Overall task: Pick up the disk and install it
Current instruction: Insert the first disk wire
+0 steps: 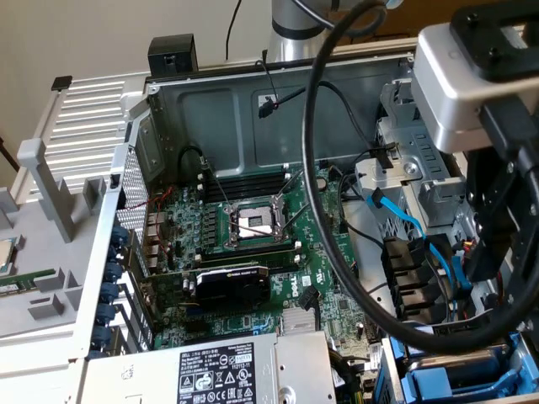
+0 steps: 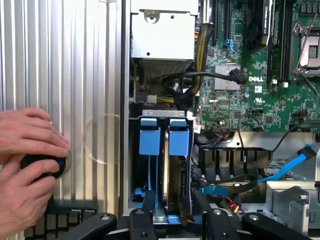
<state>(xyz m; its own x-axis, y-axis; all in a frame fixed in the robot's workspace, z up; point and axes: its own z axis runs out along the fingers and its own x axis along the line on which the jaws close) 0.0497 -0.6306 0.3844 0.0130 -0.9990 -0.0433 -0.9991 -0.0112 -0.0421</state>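
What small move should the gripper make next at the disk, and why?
Probably a short, straight move along the drive bay, without tilting: the gripper is centred on the disk, which stands on edge between the bay's walls, with cables close beside it.

Blue-railed silver disk [image 2: 179,141], green motherboard [image 2: 235,100], ribbed silver panel [image 2: 75,65]
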